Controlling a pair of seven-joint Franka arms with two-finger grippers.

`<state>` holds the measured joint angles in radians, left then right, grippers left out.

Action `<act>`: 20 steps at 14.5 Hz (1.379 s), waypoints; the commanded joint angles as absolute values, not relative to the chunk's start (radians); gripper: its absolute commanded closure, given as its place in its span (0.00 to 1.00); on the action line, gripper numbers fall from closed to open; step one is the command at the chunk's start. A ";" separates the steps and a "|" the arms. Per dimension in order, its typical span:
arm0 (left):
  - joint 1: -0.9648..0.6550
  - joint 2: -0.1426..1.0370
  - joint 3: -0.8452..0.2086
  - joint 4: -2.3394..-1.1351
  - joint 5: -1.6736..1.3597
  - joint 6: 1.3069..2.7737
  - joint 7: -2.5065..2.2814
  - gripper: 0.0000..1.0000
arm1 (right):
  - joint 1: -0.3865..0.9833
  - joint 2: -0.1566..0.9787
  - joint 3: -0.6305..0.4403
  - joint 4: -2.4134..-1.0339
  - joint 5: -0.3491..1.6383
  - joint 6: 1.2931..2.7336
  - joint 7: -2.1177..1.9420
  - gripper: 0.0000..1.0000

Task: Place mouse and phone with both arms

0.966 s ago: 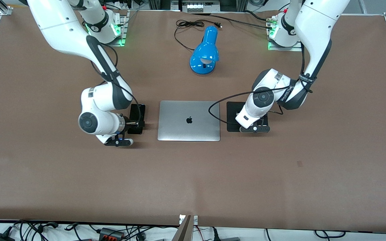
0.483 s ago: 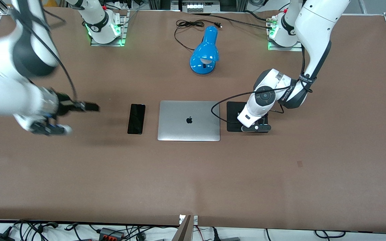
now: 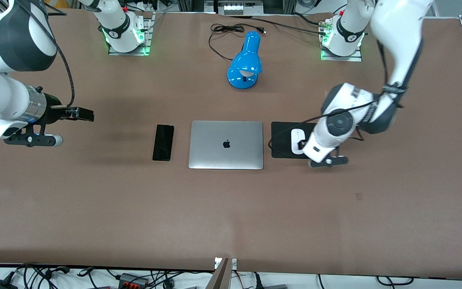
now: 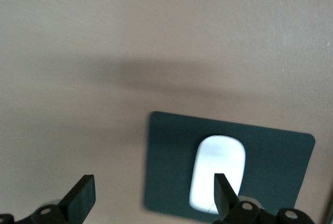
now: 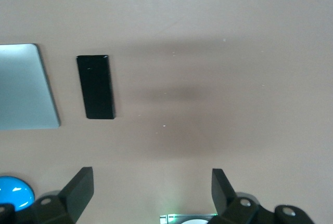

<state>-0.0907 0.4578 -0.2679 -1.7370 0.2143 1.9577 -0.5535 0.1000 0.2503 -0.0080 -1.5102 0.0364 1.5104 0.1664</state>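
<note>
The white mouse [image 3: 296, 141] lies on the black mat [image 3: 281, 136] beside the laptop, toward the left arm's end of the table. In the left wrist view the mouse [image 4: 218, 172] rests on the mat [image 4: 166, 167], free of the fingers. My left gripper [image 4: 153, 200] hangs open well above the mat's edge, holding nothing. The black phone [image 3: 163, 142] lies flat on the table beside the laptop, toward the right arm's end. My right gripper [image 3: 83, 114] is raised over bare table well away from the phone [image 5: 95, 86]. This gripper [image 5: 151, 193] is open and holds nothing.
A closed silver laptop [image 3: 226, 144] lies between phone and mat. A blue desk lamp [image 3: 246, 64] with a black cord [image 3: 223, 30] lies farther from the front camera, between the two arm bases. The left arm's wrist [image 3: 337, 124] overhangs the mat's edge.
My left gripper opened, let go of the mouse on the mat and drew off toward the left arm's end. My right arm rose and swung away from the phone toward its own end.
</note>
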 commanded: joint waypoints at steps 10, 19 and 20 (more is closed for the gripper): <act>0.097 0.463 -0.276 -1.024 0.207 1.500 0.012 0.00 | 0.051 0.122 -0.038 -1.569 -0.061 1.523 0.163 0.00; 0.210 0.131 -0.285 -1.524 0.009 1.686 0.025 0.00 | 0.052 0.034 -0.029 -1.674 -0.060 1.736 0.121 0.00; 0.215 0.082 -0.290 -1.593 0.009 1.701 0.029 0.00 | 0.054 0.034 -0.028 -1.671 -0.060 1.735 0.120 0.00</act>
